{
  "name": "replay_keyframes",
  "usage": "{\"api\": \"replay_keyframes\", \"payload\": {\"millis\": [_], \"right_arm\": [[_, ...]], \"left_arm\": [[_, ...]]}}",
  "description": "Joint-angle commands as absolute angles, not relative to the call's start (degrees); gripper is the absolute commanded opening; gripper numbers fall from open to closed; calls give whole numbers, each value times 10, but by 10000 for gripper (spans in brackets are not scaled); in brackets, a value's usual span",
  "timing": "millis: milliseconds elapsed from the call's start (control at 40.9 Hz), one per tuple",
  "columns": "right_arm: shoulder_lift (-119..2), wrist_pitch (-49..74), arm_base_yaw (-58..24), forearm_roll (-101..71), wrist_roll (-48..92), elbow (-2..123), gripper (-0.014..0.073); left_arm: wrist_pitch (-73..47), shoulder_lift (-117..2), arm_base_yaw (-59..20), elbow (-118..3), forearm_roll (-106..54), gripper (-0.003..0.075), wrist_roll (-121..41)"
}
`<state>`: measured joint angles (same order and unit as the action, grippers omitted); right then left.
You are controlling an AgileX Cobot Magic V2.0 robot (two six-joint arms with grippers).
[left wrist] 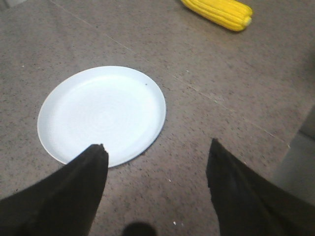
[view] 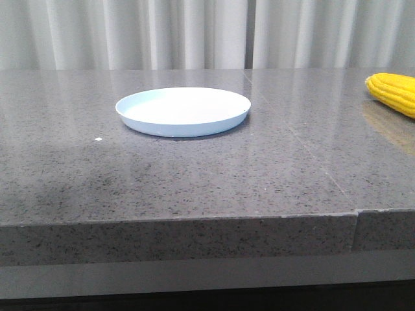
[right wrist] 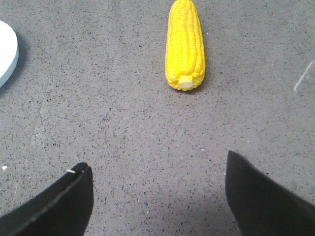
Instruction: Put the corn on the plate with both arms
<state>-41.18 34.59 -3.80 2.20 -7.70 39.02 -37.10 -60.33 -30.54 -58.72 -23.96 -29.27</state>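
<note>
Both tools, left tool (left wrist: 155, 157) part open and right tool (right wrist: 157, 179) gaping wide, were empty; the corn (right wrist: 185, 44) lay well apart from the plate (view: 183, 110), awaiting pickup.

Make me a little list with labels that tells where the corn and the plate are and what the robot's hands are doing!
corn: lying on its side on the grey table, far right in the front view, not touched
plate: near the middle of the table, nothing on it
corn and plate: apart
left gripper: open, holding nothing, above the near edge of the plate
right gripper: open, holding nothing, pointed toward the corn's pale cut end
corn on plate: not yet
</note>
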Motion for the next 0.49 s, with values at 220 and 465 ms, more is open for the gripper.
{"api": "replay_keyframes", "payload": {"millis": [220, 465], "right_arm": [[-417, 296, -36, 38, -73, 410, 582], [-488, 341, -36, 47, -73, 479, 589]], "left_arm": [[-344, -447, -331, -500, -236, 428, -294], [-344, -424, -331, -497, -236, 428, -294]]}}
